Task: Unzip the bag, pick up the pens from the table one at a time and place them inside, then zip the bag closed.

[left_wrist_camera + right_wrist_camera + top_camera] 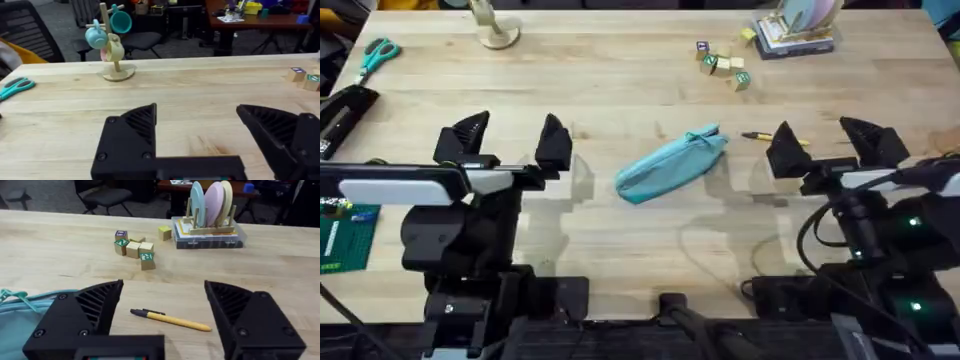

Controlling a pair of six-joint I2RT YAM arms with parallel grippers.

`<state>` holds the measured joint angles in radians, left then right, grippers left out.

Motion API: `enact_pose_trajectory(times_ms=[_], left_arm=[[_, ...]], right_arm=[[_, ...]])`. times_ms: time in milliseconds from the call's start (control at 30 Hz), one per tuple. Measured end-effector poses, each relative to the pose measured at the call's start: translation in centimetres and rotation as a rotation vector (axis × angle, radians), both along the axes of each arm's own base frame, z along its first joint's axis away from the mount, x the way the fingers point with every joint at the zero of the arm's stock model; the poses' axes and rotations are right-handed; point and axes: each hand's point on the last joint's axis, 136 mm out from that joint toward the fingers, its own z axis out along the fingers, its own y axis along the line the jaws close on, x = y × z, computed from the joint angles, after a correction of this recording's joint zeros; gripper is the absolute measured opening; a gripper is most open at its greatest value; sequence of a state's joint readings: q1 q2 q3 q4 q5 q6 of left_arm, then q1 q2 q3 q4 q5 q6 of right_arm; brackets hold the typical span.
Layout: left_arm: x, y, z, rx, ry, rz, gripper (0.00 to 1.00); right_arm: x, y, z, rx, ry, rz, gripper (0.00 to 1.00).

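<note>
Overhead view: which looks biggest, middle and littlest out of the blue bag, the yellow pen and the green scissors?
1. The bag, biggest by far.
2. The scissors.
3. The pen, partly hidden behind the right gripper, so scissors versus pen is unsure.

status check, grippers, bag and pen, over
Left gripper and right gripper open, empty. Bag on table, apparently still zipped. Yellow pen lies on table beyond right gripper, untouched. Nothing blocking.

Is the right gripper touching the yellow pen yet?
Apart. The right wrist view shows the yellow pen on the table beyond the open right gripper, bare wood around it.
</note>
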<state>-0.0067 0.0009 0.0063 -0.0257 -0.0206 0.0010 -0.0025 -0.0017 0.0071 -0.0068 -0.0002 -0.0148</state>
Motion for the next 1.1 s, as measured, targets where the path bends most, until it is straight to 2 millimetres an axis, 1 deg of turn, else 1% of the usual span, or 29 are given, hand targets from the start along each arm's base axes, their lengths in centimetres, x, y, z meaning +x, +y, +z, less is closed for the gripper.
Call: enact_pose_trajectory(times_ms=[267, 400, 433, 500, 567, 667, 800, 933, 1033, 1100], left_arm=[[0.0, 0.1, 0.1, 0.003, -0.003, 0.006, 0.992], [-0.2, 0.1, -1.0, 0.004, 0.063, 0.006, 0.992], [-0.4, 0.1, -1.2, 0.004, 0.084, 0.006, 0.992], [-0.7, 0.1, -0.7, 0.004, 0.112, 0.006, 0.992], [-1.1, 0.1, 0.8, 0.005, 0.115, 0.006, 0.992], [-1.3, 0.1, 3.9, 0.005, 0.091, 0.006, 0.994], [-1.1, 0.1, 7.9, 0.007, 0.083, 0.006, 0.994], [-0.5, 0.1, 11.0, 0.008, 0.108, 0.005, 0.994], [0.1, 0.1, 13.3, 0.008, 0.129, 0.005, 0.994], [0.5, 0.1, 14.7, 0.008, 0.143, 0.005, 0.994]], right_arm=[[-0.1, 0.1, -0.1, -0.006, 0.009, 0.005, 0.996], [-0.6, 0.2, -0.1, -0.007, 0.065, 0.011, 0.995], [-0.8, 0.2, 0.1, -0.008, 0.079, 0.013, 0.996], [-1.1, 0.3, 1.0, -0.014, 0.094, 0.018, 0.996], [-1.4, 0.3, 2.4, -0.019, 0.099, 0.019, 0.996], [-1.7, 0.3, 4.7, -0.035, 0.114, 0.021, 0.996], [-1.6, 0.3, 7.7, -0.081, 0.167, 0.031, 0.996], [-1.0, 0.3, 10.6, -0.113, 0.225, 0.040, 0.996], [-0.1, 0.3, 12.9, -0.124, 0.263, 0.045, 0.996], [0.5, 0.3, 14.1, -0.128, 0.286, 0.047, 0.996]])
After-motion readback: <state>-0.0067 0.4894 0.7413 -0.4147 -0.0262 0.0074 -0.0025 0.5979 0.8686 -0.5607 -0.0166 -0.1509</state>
